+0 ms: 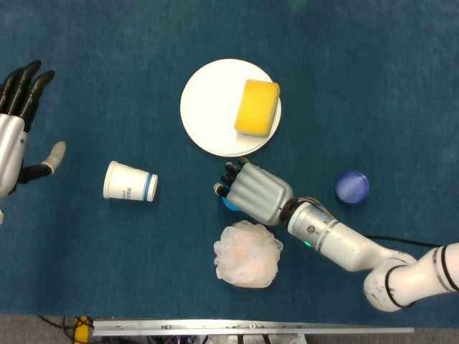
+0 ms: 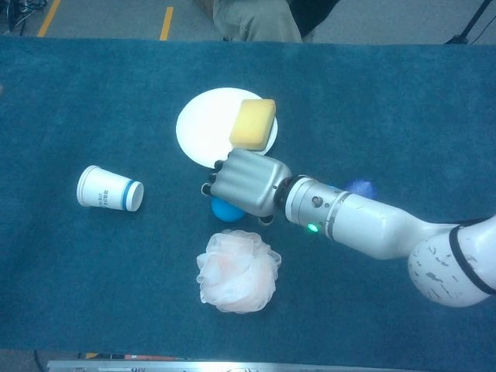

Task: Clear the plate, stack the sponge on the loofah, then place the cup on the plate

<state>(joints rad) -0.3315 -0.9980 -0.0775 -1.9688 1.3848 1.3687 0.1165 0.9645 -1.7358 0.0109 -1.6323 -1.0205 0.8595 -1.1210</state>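
A yellow sponge (image 1: 257, 107) (image 2: 253, 124) lies on the right part of the white plate (image 1: 208, 107) (image 2: 203, 128). The paper cup (image 1: 130, 181) (image 2: 109, 188) lies on its side to the left. A pale pink loofah (image 1: 248, 254) (image 2: 237, 270) sits near the front edge. My right hand (image 1: 254, 192) (image 2: 244, 182) lies palm down over a light-blue ball (image 1: 230, 201) (image 2: 225, 210), fingers curled over its far side, and most of the ball is hidden. Whether the fingers grip it is not visible. My left hand (image 1: 14, 136) hangs at the far left, fingers spread, holding nothing.
A purple ball (image 1: 352, 186) (image 2: 360, 187) rests on the blue cloth just beyond my right forearm. The table's front edge with a metal rail (image 1: 251, 328) runs just below the loofah.
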